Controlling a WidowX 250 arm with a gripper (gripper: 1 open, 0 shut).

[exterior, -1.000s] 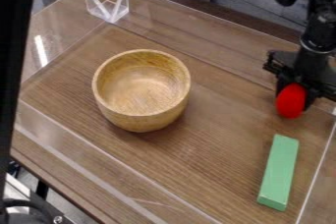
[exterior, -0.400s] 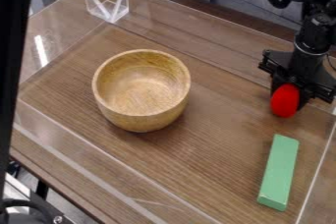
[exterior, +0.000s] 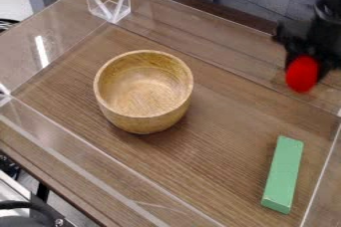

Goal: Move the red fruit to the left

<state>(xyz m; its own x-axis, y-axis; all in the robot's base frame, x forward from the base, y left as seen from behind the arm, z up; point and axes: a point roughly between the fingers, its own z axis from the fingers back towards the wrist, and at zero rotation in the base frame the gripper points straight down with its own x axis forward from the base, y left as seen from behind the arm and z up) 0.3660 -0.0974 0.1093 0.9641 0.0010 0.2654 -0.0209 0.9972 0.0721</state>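
Red fruit held in jaws above table; wooden bowl centre; green block front-right.

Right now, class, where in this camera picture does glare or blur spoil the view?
Camera view: white glare streaks the clear wall at left; the gripper and red fruit at the right edge look soft and smeared; the wooden bowl and green block are sharp, with soft shadows.

Wood-grain table, clear acrylic walls, grey backdrop
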